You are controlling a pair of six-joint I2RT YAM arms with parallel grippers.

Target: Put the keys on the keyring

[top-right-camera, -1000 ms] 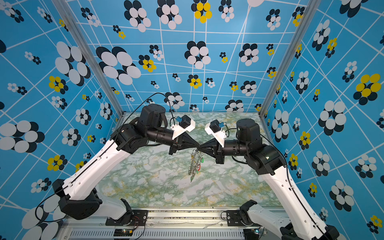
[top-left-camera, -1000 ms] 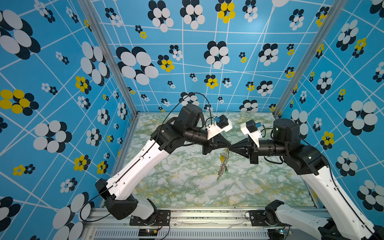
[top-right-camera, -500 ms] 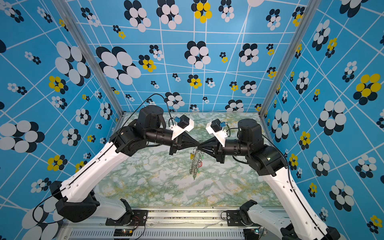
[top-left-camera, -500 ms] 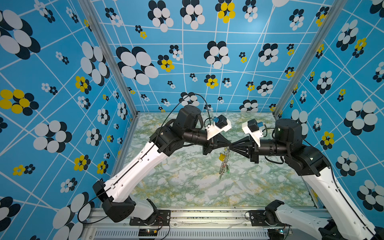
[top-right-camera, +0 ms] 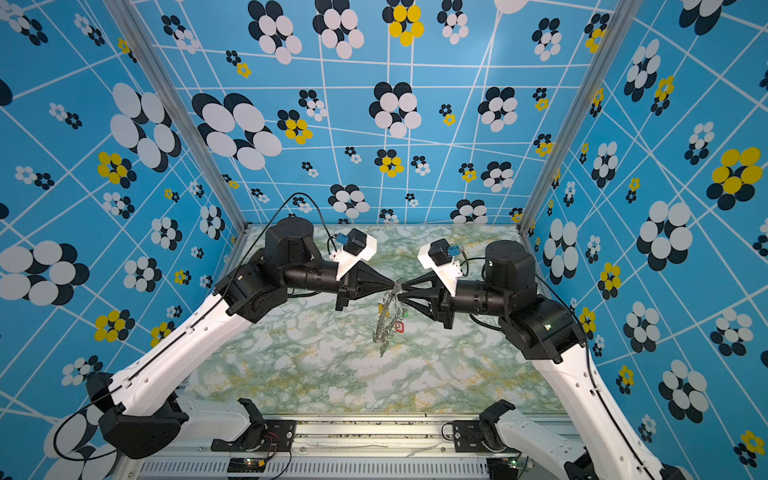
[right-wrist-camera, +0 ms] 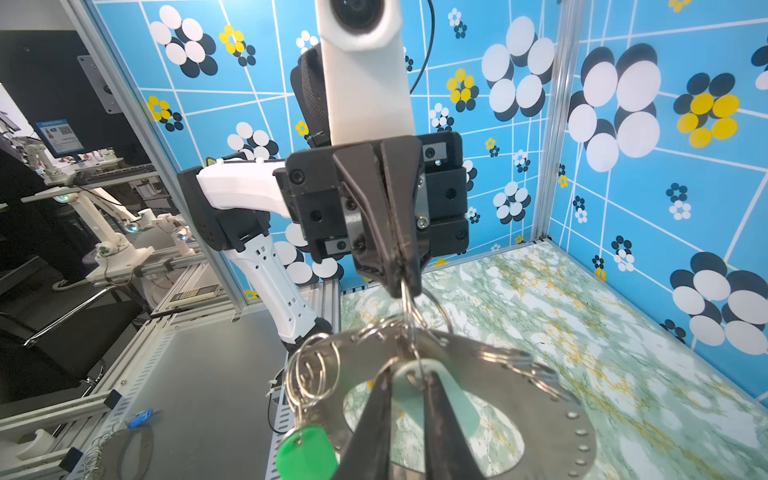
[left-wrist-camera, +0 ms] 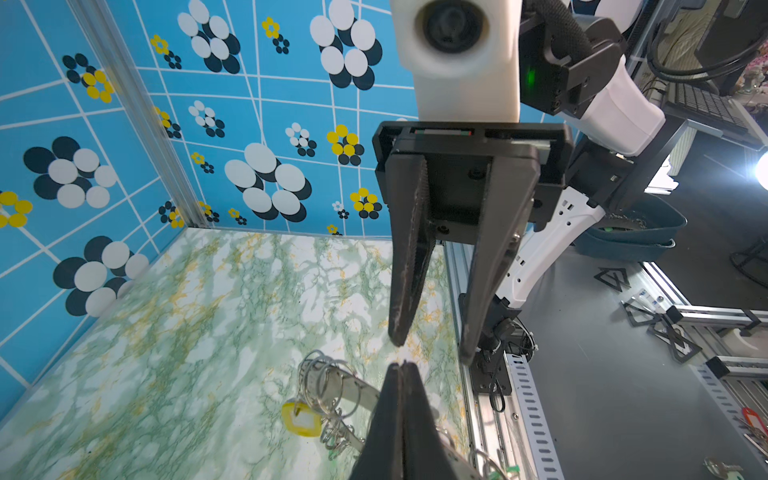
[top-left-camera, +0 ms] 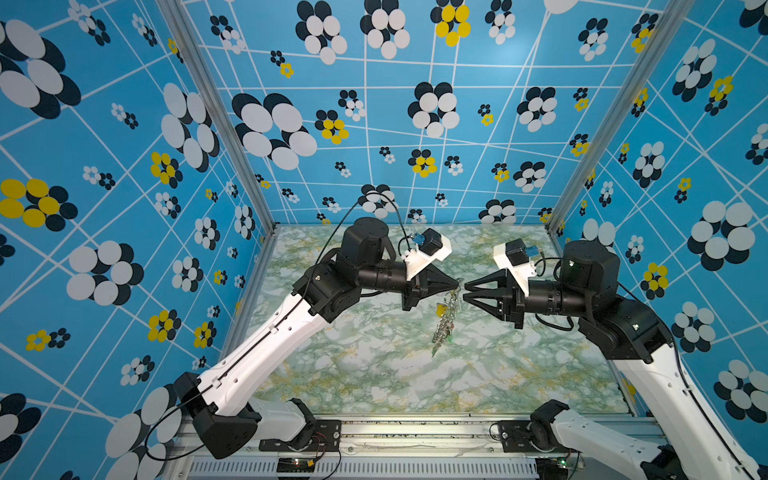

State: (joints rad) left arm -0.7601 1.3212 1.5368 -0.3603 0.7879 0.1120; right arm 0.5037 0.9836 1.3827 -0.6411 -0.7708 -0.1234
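The keyring point(top-left-camera: 446, 322) point(top-right-camera: 386, 320) hangs on edge above the marble table, in both top views. My left gripper point(top-left-camera: 457, 286) point(left-wrist-camera: 401, 365) is shut on one of its wire loops, seen pinched in the right wrist view point(right-wrist-camera: 401, 282). The grey disc point(right-wrist-camera: 519, 386) point(left-wrist-camera: 353, 384) carries keys with a yellow tag point(left-wrist-camera: 301, 417) point(top-left-camera: 441, 309), a green tag point(right-wrist-camera: 305, 455), a red tag point(top-right-camera: 399, 328) and a pale mint tag point(right-wrist-camera: 409, 397). My right gripper point(top-left-camera: 465, 291) point(right-wrist-camera: 409, 374) point(left-wrist-camera: 432, 349) faces the left one, open, its fingertips close to the keyring.
Blue flowered walls close in the table point(top-left-camera: 374, 374) on three sides. Outside the frame on the grey bench lie a blue-tagged key point(right-wrist-camera: 141, 415), a spare ring point(right-wrist-camera: 124, 453), red-tagged keys point(left-wrist-camera: 754, 419) and a dark blue bin point(left-wrist-camera: 636, 232).
My right gripper has gone from shut to open and drawn back a little to the right. The left gripper still holds the hanging keyring in nearly the same place.
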